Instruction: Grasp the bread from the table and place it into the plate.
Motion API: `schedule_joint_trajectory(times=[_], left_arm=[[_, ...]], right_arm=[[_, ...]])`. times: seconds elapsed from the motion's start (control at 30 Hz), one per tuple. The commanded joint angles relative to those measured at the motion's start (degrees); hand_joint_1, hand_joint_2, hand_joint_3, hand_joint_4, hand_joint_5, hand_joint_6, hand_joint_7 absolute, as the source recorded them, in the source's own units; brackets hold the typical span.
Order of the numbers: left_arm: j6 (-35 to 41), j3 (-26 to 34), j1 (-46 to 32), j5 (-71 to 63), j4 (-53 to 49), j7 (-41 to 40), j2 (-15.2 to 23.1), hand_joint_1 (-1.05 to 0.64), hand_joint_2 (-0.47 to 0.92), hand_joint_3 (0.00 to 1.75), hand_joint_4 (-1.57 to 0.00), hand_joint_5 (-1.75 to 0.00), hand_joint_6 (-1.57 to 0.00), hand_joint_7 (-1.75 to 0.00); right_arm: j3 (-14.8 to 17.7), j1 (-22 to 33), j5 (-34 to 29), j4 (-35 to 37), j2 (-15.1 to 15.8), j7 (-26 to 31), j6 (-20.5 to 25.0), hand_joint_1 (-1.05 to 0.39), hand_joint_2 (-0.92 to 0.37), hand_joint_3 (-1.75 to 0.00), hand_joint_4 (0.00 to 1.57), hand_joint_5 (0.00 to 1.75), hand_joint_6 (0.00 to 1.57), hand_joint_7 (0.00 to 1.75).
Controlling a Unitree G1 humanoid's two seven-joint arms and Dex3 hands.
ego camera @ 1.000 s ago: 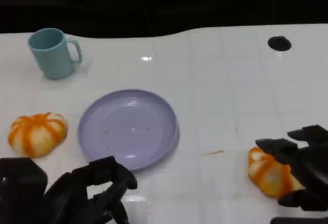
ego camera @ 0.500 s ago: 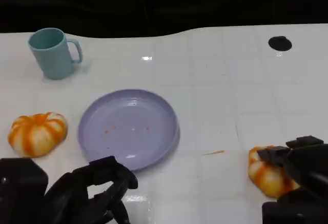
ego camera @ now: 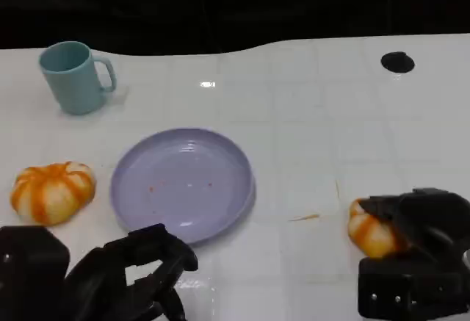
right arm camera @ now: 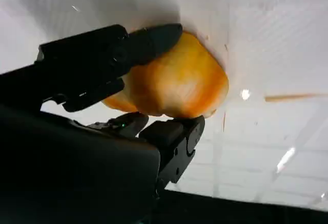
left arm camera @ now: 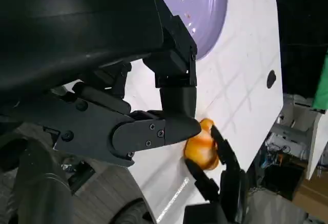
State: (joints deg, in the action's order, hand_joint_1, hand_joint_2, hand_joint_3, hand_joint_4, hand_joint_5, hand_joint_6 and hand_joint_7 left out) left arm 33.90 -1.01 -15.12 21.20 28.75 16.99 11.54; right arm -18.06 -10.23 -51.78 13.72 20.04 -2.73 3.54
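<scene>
Right of the plate (ego camera: 182,186), well apart from it, my right hand (ego camera: 418,251) is closing around the bread (ego camera: 369,231) from both sides for lifting; whether it has left the table (ego camera: 308,115) I cannot tell. My left hand (ego camera: 125,273) idles below the plate, fingers curled on nothing.

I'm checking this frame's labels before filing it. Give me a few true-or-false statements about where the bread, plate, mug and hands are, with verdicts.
1. The right hand is closing around a bread. True.
2. The plate holds a bread. False: it holds only a few crumbs; the other bread lies on the table left of it.
3. The mug stands upright beyond the plate, to its left. True.
4. The left hand holds the mug. False: it holds nothing, its fingers curled near the plate's near rim.
5. The bread at the right hand is over the plate. False: it is well right of it.
</scene>
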Motion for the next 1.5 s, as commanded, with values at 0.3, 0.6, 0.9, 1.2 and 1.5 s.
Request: schedule_joint_trajectory(times=[0.3,0.6,0.9,1.2,1.5], left_arm=[[1.59,0.91,0.13,0.47,1.69,-0.79,0.24,-0.45,0.91,0.50,-0.71,-1.75,-0.64,-1.43],[1.37,0.80,-0.03,0.28,1.71,-0.67,0.19,-0.43,0.91,0.51,-0.71,-1.75,-0.64,-1.43],[1.74,0.68,0.12,0.11,1.88,-0.84,0.12,-0.43,0.91,0.51,-0.71,-1.75,-0.64,-1.43],[0.73,0.56,-0.18,-0.15,1.31,-0.28,0.20,-0.41,0.91,0.54,-0.71,-1.75,-0.64,-1.44],[-0.02,0.25,-1.16,-0.45,1.24,-0.22,0.04,-0.41,0.90,0.56,-0.70,-1.75,-0.63,-1.44]], right_arm=[[-0.11,-4.74,4.94,14.71,0.20,19.72,-7.93,-0.10,-0.54,-0.78,0.87,1.74,0.78,1.57],[0.16,-5.13,7.30,15.11,-0.15,23.87,-10.48,-0.09,-0.42,-1.04,0.91,1.75,0.75,1.67],[0.92,-4.59,10.80,11.58,-1.35,26.54,-14.59,-0.05,-0.36,-1.15,0.91,1.75,0.82,1.50],[2.04,-4.84,17.93,4.22,-5.21,21.30,-16.81,-0.04,-0.37,-1.21,0.90,1.75,0.70,1.75],[0.54,-8.13,20.09,4.62,-10.84,17.08,-16.30,-0.05,-0.31,-1.36,0.93,1.75,0.72,1.73]])
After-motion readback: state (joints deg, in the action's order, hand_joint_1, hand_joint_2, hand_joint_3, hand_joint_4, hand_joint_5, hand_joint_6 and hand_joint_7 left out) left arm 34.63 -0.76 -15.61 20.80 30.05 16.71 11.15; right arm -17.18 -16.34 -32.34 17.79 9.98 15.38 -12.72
